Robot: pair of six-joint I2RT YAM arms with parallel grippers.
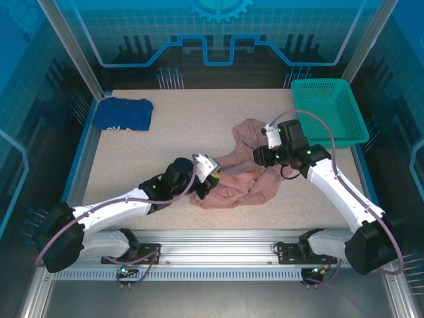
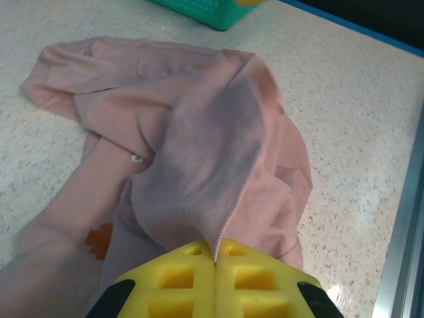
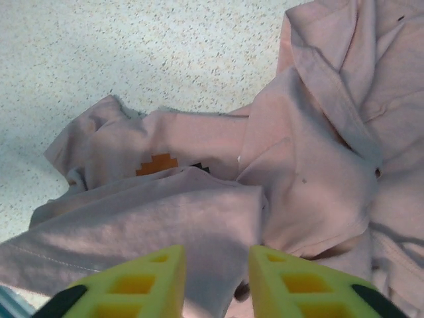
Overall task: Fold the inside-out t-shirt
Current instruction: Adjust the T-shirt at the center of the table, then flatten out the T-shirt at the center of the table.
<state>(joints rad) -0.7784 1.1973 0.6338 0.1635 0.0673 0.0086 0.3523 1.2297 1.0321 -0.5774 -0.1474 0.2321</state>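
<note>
The inside-out t-shirt [image 1: 242, 175] is a crumpled dusty-pink heap in the middle of the table. My left gripper [image 1: 201, 191] sits at its near left edge. In the left wrist view its yellow fingers [image 2: 215, 255] are shut on a raised fold of the shirt [image 2: 199, 146], whose hem runs straight into the closed jaws. My right gripper [image 1: 261, 156] hangs over the shirt's right side. Its fingers [image 3: 216, 265] stand open, and the pink cloth [image 3: 298, 179] lies below the empty gap between them. A small orange print [image 3: 157, 163] shows on the fabric.
A teal basket [image 1: 328, 109] stands at the back right corner, close behind the right arm. A dark blue folded garment [image 1: 122, 114] lies at the back left. Bare speckled tabletop [image 1: 165, 139] lies between them. A metal rail [image 1: 218, 238] runs along the near edge.
</note>
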